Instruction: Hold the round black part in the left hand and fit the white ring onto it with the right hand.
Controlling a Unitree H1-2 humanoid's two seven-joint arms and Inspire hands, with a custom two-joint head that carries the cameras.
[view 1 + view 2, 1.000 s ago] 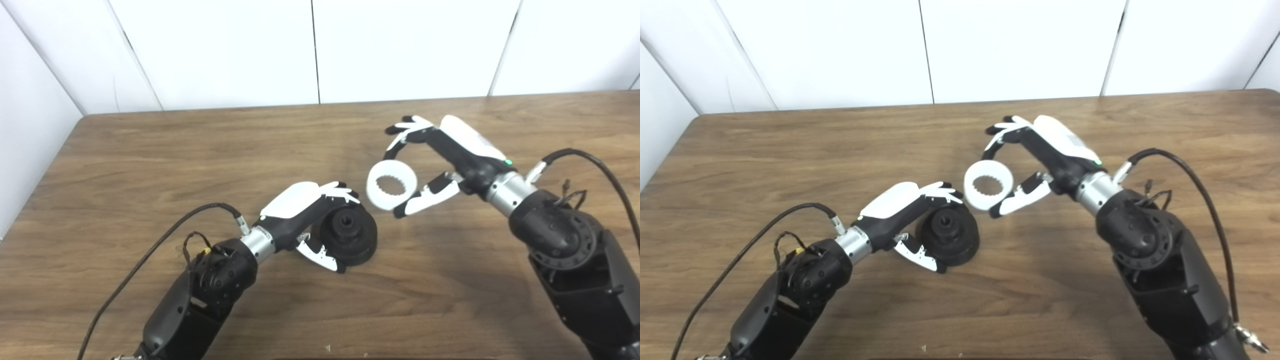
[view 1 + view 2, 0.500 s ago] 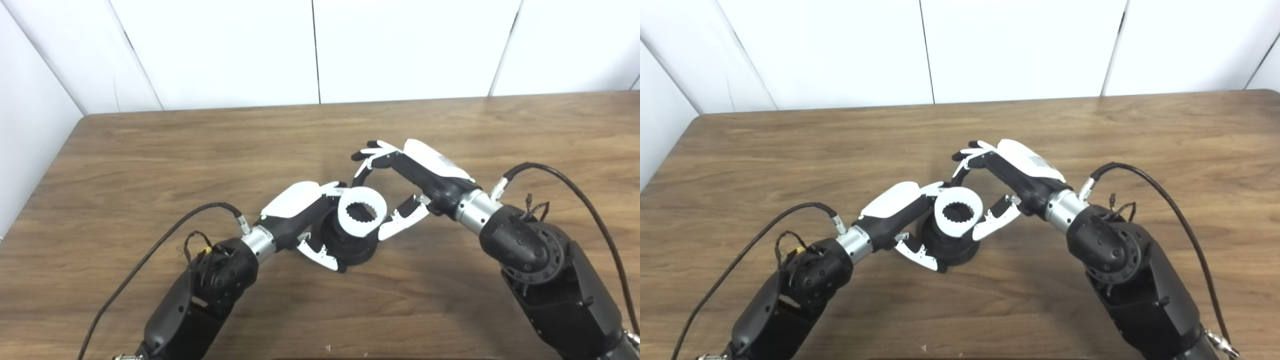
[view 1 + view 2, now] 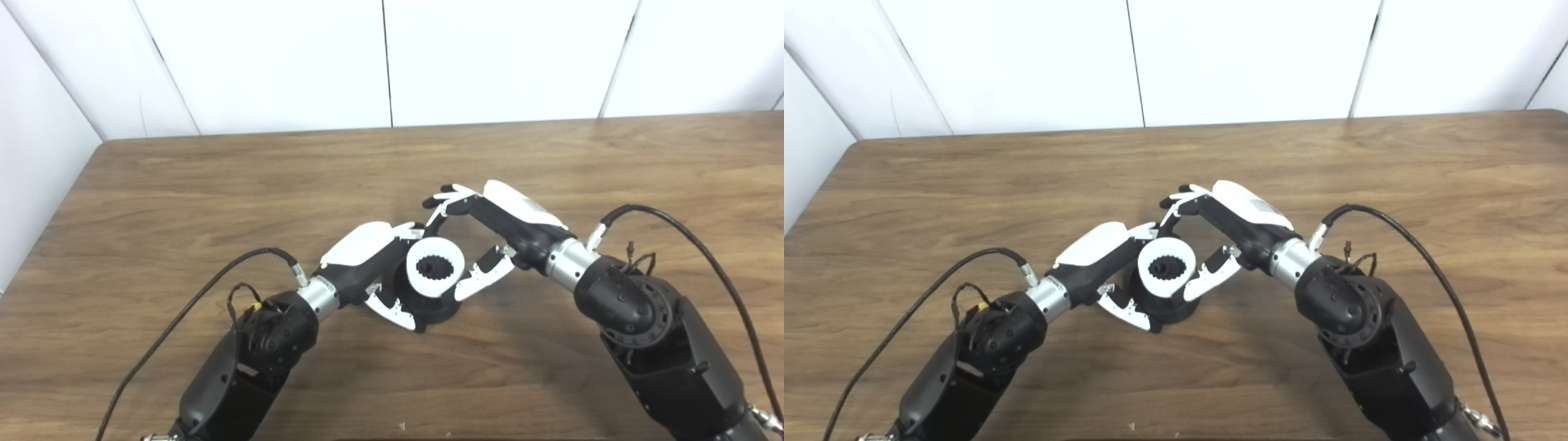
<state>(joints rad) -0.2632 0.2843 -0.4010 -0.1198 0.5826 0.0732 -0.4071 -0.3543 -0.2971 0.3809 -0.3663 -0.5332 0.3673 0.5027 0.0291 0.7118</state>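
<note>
On the brown wooden table (image 3: 184,184), the left hand (image 3: 373,257) grips the round black plastic part (image 3: 429,303). The right hand (image 3: 490,239) pinches the toothed white ring (image 3: 435,267) over its hub; final seating looks unfinished.

Black arms, silver wrist collars, black cables; each robot hand (image 3: 373,257) (image 3: 490,229) white-shelled over black, black-tipped fingers.
</note>
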